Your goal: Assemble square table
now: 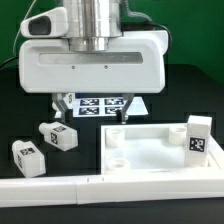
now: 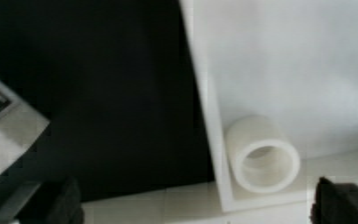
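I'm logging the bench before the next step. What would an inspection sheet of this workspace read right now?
Surface: black table.
Job's things: white tabletop flat, rim up; leg and second leg loose on the exterior view's left; third leg upright at the tabletop's corner, exterior view's right.
Clutter: marker board behind; white rail along the front.
Grippers: gripper open, holding nothing, above the black table beside the tabletop, near its corner hole.
Cables: at the top of the robot arm.
Surroundings: green backdrop.

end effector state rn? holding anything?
End effector: open, jaws spread wide, holding nothing.
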`<action>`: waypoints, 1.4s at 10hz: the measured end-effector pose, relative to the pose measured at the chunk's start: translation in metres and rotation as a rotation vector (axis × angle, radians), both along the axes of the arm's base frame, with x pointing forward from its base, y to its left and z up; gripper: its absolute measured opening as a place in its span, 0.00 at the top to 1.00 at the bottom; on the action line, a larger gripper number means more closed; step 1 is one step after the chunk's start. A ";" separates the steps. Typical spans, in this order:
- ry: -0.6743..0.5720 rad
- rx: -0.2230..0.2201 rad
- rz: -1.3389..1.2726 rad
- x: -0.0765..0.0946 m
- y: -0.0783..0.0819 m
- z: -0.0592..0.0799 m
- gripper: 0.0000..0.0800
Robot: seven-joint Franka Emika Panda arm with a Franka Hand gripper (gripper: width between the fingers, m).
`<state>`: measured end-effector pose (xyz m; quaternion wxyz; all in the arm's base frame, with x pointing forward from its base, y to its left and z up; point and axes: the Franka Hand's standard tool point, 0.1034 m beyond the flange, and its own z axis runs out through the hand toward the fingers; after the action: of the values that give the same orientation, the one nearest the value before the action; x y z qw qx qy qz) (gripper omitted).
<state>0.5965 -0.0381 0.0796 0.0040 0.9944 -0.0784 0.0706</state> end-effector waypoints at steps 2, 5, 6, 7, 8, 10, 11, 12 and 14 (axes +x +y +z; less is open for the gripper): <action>0.008 -0.030 0.125 0.000 -0.002 0.000 0.19; 0.067 -0.046 0.279 -0.011 -0.016 -0.008 0.19; 0.152 -0.031 0.320 -0.023 -0.020 -0.011 0.19; 0.232 -0.006 0.347 -0.031 -0.019 -0.011 0.19; 0.220 -0.021 0.413 -0.029 -0.021 -0.011 0.19; 0.224 -0.022 0.475 -0.030 -0.022 -0.012 0.19; 0.234 -0.017 0.463 -0.031 -0.021 -0.012 0.19; 0.245 -0.017 0.464 -0.032 -0.024 -0.013 0.19; 0.389 -0.058 0.516 -0.034 -0.037 -0.012 0.19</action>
<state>0.5628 -0.0749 0.0680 0.0290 0.9758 0.1804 -0.1198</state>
